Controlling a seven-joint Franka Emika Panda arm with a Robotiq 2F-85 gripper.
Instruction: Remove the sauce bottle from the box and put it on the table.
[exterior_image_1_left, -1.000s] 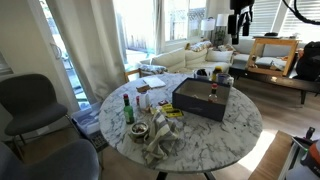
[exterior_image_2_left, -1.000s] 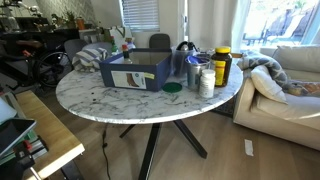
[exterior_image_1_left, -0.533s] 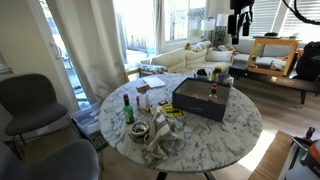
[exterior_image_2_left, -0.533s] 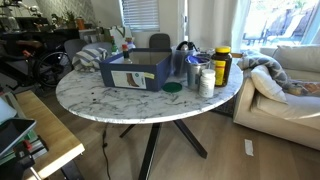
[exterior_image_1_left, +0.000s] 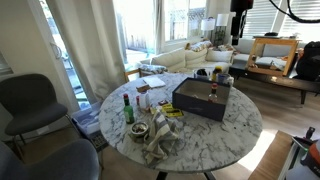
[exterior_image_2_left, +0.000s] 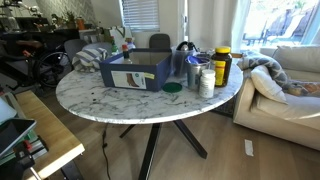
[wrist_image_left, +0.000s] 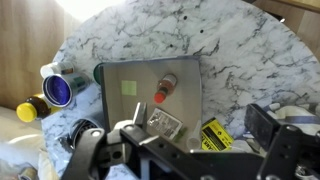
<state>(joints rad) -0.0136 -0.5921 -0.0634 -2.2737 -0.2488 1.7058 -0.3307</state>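
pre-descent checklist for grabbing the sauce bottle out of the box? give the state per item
1. Target in place: sauce bottle sits inside the box - ok.
2. Target upright: it stands above the box rim in an exterior view - ok.
3. Ready to grasp: gripper has its fingers wide apart - ok.
4. Grasp height: gripper is high above the table, nowhere near the bottle - not ok.
5. Drop spot: bare marble beside the box - ok.
6. Clearance between the box wall and the jars next to it - tight.
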